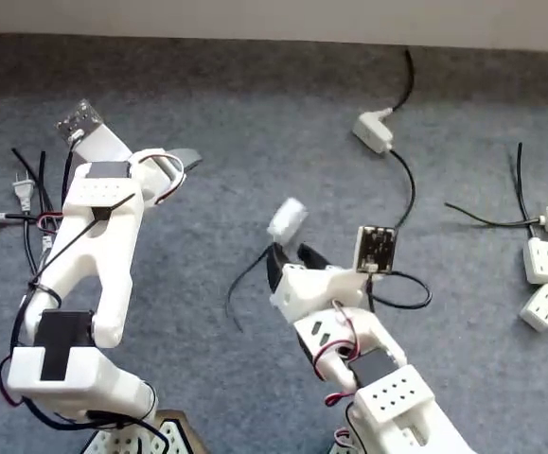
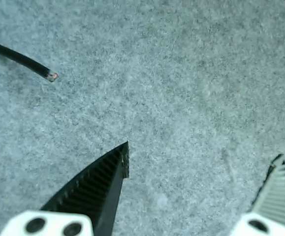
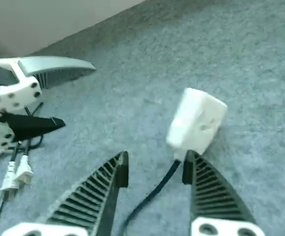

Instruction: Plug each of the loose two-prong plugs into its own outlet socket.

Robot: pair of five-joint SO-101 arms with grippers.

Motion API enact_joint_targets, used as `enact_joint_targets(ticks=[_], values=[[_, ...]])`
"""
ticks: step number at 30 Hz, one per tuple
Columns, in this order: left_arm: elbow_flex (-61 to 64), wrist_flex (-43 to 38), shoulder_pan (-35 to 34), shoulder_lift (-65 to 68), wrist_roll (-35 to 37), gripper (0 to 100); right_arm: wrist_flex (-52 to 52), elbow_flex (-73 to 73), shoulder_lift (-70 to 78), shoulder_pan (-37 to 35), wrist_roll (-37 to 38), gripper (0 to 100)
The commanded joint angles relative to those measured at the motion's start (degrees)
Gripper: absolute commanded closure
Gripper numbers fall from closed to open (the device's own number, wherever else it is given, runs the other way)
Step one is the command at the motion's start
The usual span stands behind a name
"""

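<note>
Closest up in the high view are the two arm bases. From there the right claw [image 1: 291, 253] sits mid-table, fingers spread, holding nothing. Just past its tips lies a white socket block [image 1: 288, 219], with its black cord [image 1: 245, 276] trailing back along the arm's left side. The left claw [image 1: 174, 168] is open and empty too, further back on the left. The two-prong plugs [image 1: 23, 192] lie at the far left edge of the grey table [image 1: 236, 123], right beside the left arm, so that arm is way nearer to them. Three more outlet sockets [image 1: 540, 260] cluster on the far right, well apart from the plugs. Another white corded piece [image 1: 373, 130] lies toward the back, and I can't tell if it's a plug or a socket.

Left wrist view: claw wide open over the grey surface with nothing between the fingers, and a cut cord end [image 2: 48, 75] lying off to one side.

Right wrist view is the useful one. The socket block is straight ahead of the open claw, just beside one fingertip, and its cord runs back through the gap between the fingers. The block's long axis points roughly away from the claw, a bit skewed. My guess is the grab needs a short push forward to straddle its narrow sides. The plugs and the left claw show farther off.

No brand or writing I can read anywhere.
</note>
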Motion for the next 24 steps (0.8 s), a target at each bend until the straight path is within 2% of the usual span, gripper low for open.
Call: enact_joint_targets(ticks=[1,10,13,19,24], values=[[-0.2,-1.1,-0.7,-0.4,0.2,59,-1.5,3.2,-1.2,0.7,-0.3,78.5],[-0.2,-1.1,-0.7,-0.2,0.1,59,-1.6,0.2,-1.5,8.6,-0.2,78.4],[-0.2,-1.1,-0.7,-0.2,0.1,59,-1.6,-3.6,-1.1,8.4,-0.1,78.3],[-0.2,-1.1,-0.7,-0.2,0.1,59,-1.7,-10.1,0.6,2.9,0.0,78.3],[-0.2,-1.1,-0.7,0.0,0.1,59,-11.0,-14.2,14.8,2.2,0.0,78.3]])
